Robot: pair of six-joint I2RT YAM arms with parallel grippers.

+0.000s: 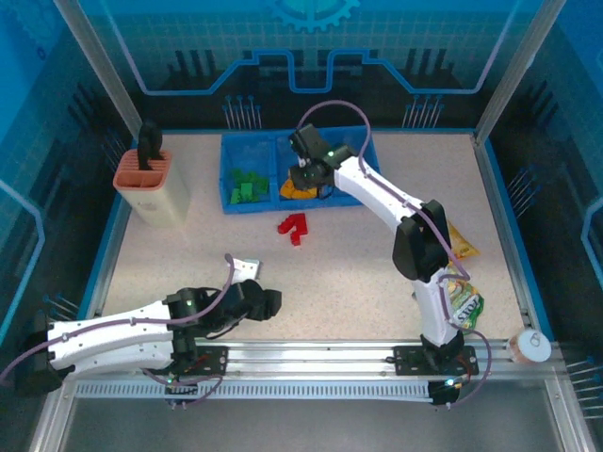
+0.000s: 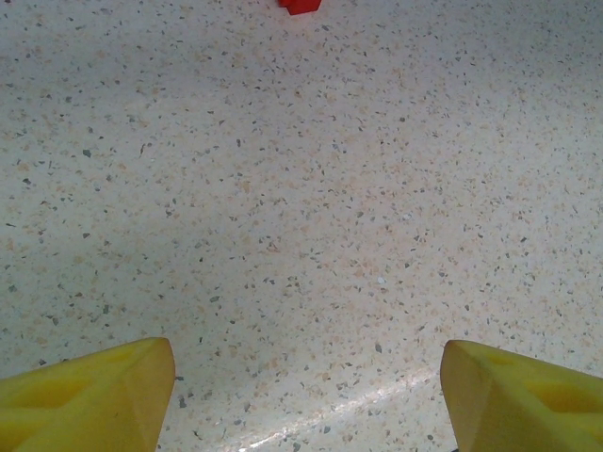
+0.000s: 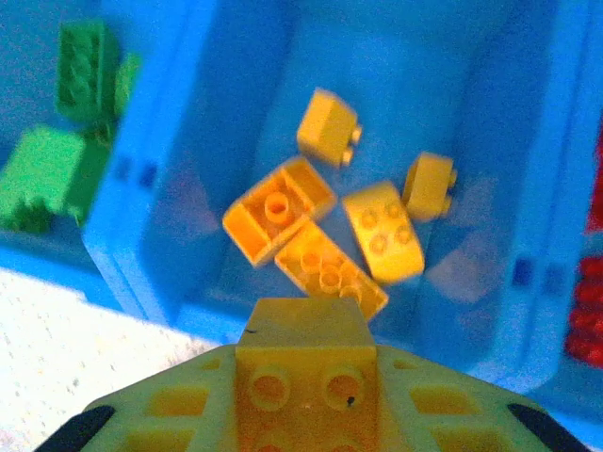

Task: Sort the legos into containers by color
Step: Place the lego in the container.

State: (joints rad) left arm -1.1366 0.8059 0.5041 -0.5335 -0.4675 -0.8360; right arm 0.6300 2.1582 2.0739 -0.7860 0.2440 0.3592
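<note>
Right gripper (image 1: pixel 303 177) is over the middle compartment of the shallow blue plastic tray (image 1: pixel 227 174), which sits at the middle of the tabletop's (image 1: pixel 358 273) far edge. In the right wrist view its yellow fingers (image 3: pixel 170 405) are clamped on one orange-yellow brick (image 3: pixel 301 325), holding it above the tray (image 3: pixel 424 75).

Five loose orange-yellow plastic bricks (image 3: pixel 278 207) lie on that compartment's floor below it, and they show as an orange pile (image 1: pixel 300 192) from the top view. The green plastic bricks (image 1: pixel 245 185) are in the left compartment (image 3: pixel 47 169). There's something red and blurry (image 3: pixel 589 311) past the right divider.

A few red plastic bricks (image 1: pixel 294 227) lie on the tabletop just in front of the tray.

Left gripper (image 1: pixel 250 267) is toward the near-left corner, jaws spread wide with nothing between them. Its wrist view shows bare speckled tabletop between the yellow fingers (image 2: pixel 104 395) and a red scrap (image 2: pixel 300 5) at the top edge.
</note>
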